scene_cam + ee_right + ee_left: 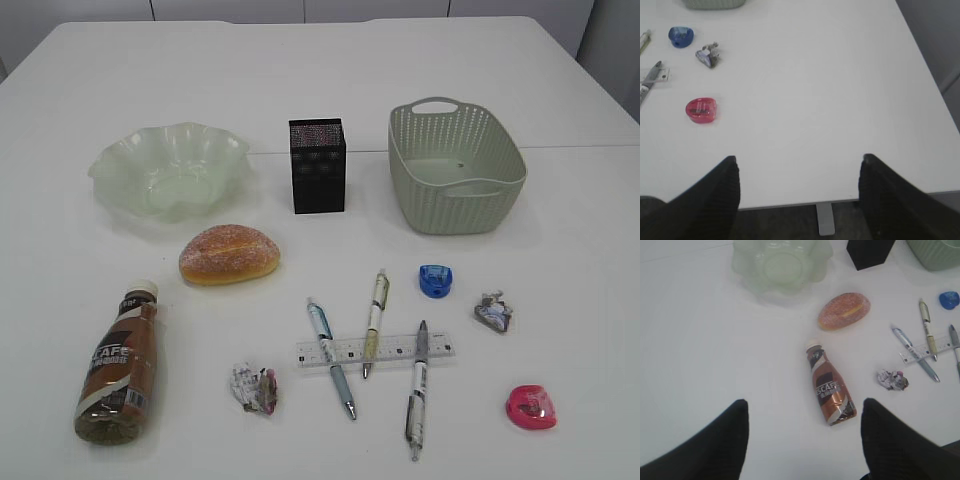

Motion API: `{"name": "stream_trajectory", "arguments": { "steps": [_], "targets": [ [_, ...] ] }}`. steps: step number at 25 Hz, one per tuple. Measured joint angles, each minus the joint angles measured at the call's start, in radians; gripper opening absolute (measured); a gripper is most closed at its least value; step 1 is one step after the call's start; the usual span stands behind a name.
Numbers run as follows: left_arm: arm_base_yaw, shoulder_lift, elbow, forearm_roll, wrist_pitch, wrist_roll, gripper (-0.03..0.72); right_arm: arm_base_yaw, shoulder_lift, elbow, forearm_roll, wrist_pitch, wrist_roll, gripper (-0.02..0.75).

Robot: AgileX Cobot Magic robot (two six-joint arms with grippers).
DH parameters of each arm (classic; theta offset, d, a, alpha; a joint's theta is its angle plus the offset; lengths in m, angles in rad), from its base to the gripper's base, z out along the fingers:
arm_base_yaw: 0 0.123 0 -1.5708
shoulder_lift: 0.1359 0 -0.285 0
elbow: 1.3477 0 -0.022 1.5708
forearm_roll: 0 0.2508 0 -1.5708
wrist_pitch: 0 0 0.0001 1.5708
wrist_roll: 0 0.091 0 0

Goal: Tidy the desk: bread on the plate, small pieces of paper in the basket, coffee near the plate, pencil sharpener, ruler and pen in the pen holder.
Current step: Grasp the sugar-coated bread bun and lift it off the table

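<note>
bread (pixel 229 254) on the bare worktop (pixel 560 90) just in front of the plate (pixel 168 170); nothing sorted yet.
from my station both tools read spread and empty: left tool (pixel 802 440) above the toppled coffee (pixel 829 390), right tool (pixel 797 195) over the worktop's near right edge. risks i judge: the coffee rolling under a pinch, a paper wad (pixel 254 389) slipping out, and pens (pixel 374 320) lying across the ruler (pixel 374 350) dragging it along.

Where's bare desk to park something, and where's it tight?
Free: the wide strip left of the plate and coffee bottle, and the right side beyond the pink sharpener. Tight: three pens overlapping the ruler, paper wads either side.
</note>
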State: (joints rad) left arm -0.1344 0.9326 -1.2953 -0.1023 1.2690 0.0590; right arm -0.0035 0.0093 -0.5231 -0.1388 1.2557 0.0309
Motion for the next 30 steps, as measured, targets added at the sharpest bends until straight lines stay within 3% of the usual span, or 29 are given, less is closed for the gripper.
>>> {"name": "stream_trajectory", "arguments": {
  "steps": [9, 20, 23, 30],
  "targets": [
    [-0.175, 0.048, -0.004, 0.115, 0.000, 0.002, 0.506, 0.004, 0.242, -0.094, 0.077, 0.013, 0.000, 0.574],
    [-0.567, 0.235, -0.004, 0.428, -0.004, 0.019, 0.506, 0.004, 0.695, -0.313, 0.212, 0.008, 0.015, 0.574],
    [-0.616, 0.313, -0.004, 0.508, -0.008, 0.020, 0.506, 0.004, 0.802, -0.337, 0.231, 0.006, 0.020, 0.574],
    [-0.625, 0.444, -0.004, 0.549, -0.076, 0.020, 0.506, 0.004, 0.904, -0.357, 0.241, -0.002, 0.039, 0.574]
  ]
}}
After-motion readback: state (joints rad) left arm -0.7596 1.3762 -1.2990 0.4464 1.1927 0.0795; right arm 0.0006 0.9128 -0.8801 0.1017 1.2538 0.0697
